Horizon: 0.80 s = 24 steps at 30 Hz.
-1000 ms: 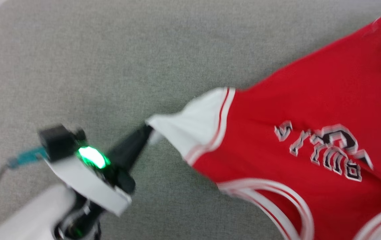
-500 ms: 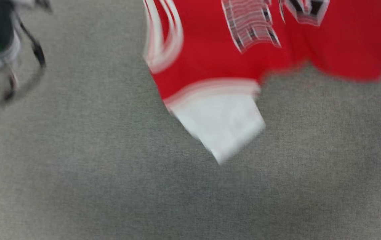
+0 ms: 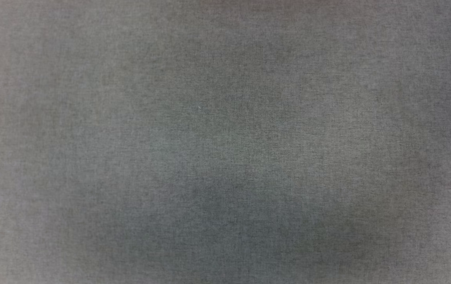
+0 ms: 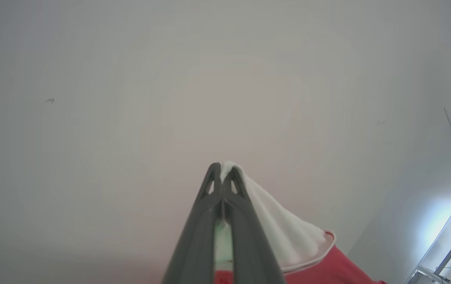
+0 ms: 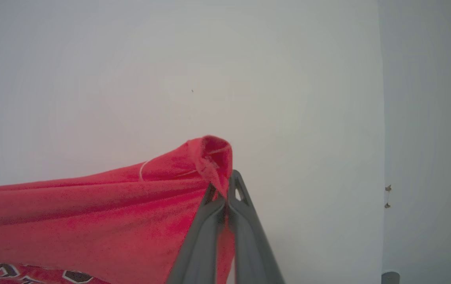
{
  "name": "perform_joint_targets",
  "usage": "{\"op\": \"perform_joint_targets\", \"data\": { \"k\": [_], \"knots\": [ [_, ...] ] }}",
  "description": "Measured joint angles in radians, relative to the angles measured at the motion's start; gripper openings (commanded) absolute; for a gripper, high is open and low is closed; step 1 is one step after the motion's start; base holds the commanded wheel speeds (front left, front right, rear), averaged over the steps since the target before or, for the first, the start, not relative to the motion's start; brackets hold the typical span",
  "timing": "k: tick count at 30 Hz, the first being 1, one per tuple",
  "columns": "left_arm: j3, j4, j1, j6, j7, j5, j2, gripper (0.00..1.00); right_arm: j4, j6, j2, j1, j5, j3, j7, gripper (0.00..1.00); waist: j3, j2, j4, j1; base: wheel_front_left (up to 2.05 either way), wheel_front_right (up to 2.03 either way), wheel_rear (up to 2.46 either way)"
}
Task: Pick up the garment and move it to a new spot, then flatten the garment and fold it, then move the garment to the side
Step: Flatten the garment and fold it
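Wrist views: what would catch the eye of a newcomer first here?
The red T-shirt stands out, its bunched red cloth pinched in the shut right gripper at the right wrist view's lower middle. In the left wrist view the left gripper is shut on its white sleeve.

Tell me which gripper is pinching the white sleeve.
The left gripper: shut on the white sleeve of the garment. The right gripper is shut on a bunched red edge instead.
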Motion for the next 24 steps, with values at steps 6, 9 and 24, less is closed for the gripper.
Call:
{"op": "perform_joint_targets", "data": {
  "k": [6,9,24],
  "knots": [
    [-0.018,-0.198,0.25,0.0,0.015,-0.098,0.023,0.0,-0.045,-0.002,-0.026,0.11,0.051,0.076,0.043,0.0,0.002,0.0,0.01,0.0,0.0,0.0,0.0],
    [-0.023,-0.338,0.417,0.0,-0.006,-0.142,0.054,0.0,-0.114,-0.002,-0.057,0.198,0.105,0.117,0.075,0.0,0.004,0.0,0.011,-0.0001,0.0,0.0,0.0],
    [-0.144,-0.88,1.127,0.0,-0.068,-0.09,0.166,0.0,-0.555,-0.002,-0.285,0.83,0.338,0.14,0.217,0.0,-0.045,0.0,0.019,0.0,0.0,0.0,0.0]
  ]
}}
